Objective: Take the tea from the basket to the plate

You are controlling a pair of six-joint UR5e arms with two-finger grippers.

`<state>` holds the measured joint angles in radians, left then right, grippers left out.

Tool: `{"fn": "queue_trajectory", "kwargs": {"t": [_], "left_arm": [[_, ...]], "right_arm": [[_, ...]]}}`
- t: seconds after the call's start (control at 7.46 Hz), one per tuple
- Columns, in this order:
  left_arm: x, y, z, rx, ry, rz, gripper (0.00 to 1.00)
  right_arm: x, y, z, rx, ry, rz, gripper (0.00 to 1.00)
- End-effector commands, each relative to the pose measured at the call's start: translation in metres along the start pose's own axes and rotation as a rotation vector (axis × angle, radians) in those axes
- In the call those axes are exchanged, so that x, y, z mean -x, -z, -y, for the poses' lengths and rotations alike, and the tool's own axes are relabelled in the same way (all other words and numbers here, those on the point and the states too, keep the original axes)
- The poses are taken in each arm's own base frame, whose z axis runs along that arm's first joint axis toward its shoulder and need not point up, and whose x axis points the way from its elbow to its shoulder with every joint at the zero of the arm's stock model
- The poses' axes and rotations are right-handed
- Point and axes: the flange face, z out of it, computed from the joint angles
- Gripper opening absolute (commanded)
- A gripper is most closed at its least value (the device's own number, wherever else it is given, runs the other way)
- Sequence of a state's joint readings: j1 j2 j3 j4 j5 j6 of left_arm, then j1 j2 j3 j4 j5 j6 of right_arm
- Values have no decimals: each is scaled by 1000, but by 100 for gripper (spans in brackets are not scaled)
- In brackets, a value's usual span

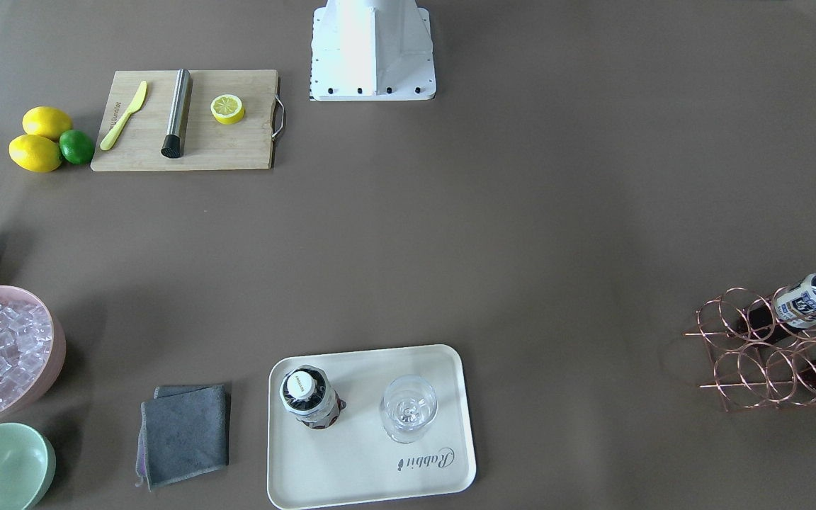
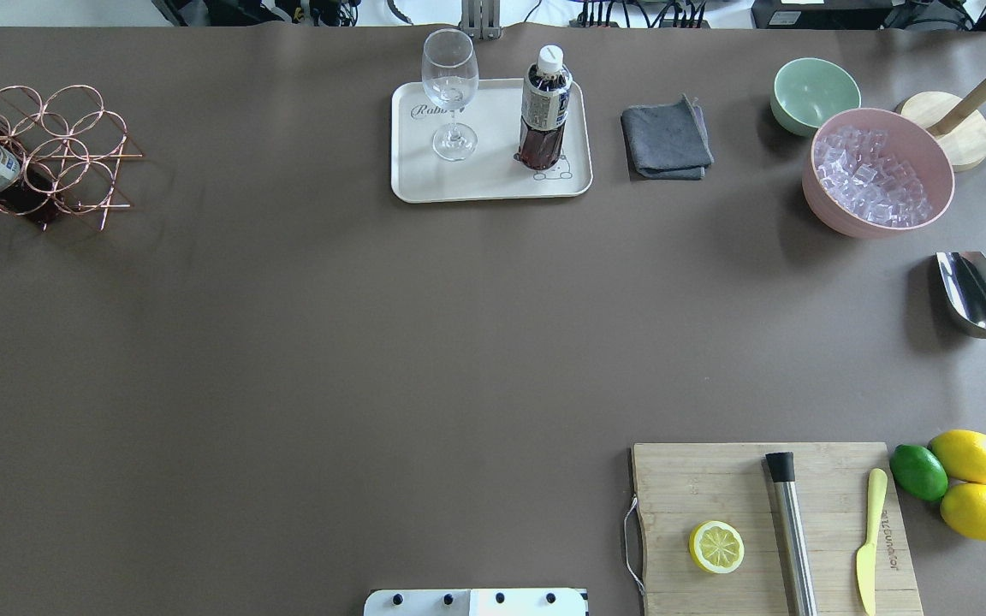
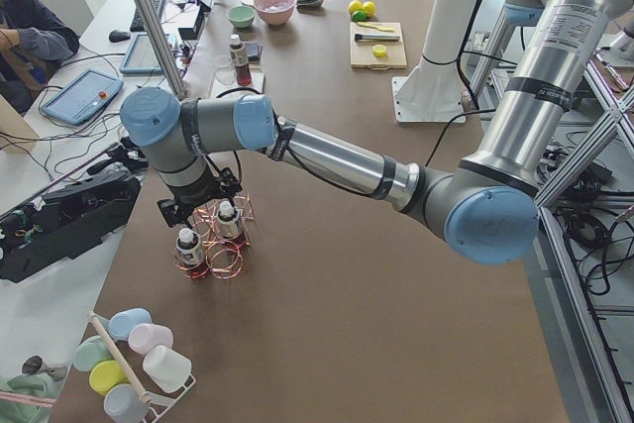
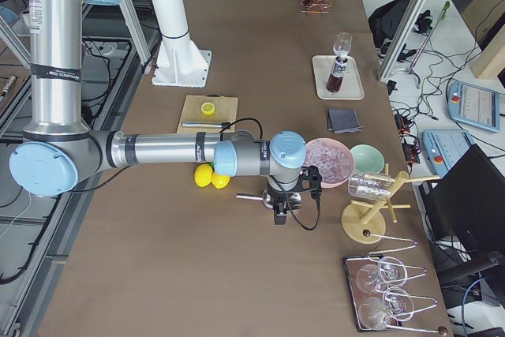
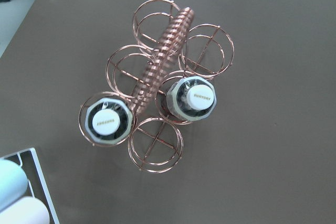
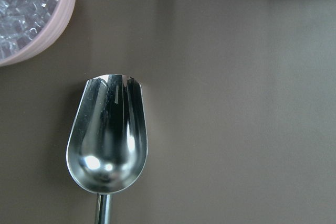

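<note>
Standing upright on the plate (image 2: 493, 184), far table edge: one tea bottle (image 2: 544, 107). Two more sit in the basket (image 5: 160, 61), far left corner, beneath the left gripper (image 3: 203, 203); it is open and holds nothing.

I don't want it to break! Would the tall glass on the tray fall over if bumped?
Probably yes. The glass stands on a thin stem over a small foot, so a bump up high would likely tip it. It looks thin and clear, so it could break. Empty, it is probably light and easy to knock.
</note>
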<state>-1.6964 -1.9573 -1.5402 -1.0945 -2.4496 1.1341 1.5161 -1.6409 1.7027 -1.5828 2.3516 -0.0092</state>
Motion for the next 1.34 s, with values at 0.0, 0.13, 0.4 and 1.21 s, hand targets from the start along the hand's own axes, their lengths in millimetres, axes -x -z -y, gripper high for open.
{"fn": "queue_trajectory", "kwargs": {"t": [0.0,0.13,0.4,1.21], "left_arm": [[-44,-21,-80,3,426,-19,98],[-50,-37,-103,17,504,-44,98],[-59,-55,-129,39,680,-65,98],[-86,-130,-152,24,864,23,98]], "right_arm": [[-6,-5,-3,7,3,6,100],[-6,-3,-4,4,2,4,100],[-7,-2,-3,2,2,0,100],[-14,-7,-9,14,-12,-25,100]]}}
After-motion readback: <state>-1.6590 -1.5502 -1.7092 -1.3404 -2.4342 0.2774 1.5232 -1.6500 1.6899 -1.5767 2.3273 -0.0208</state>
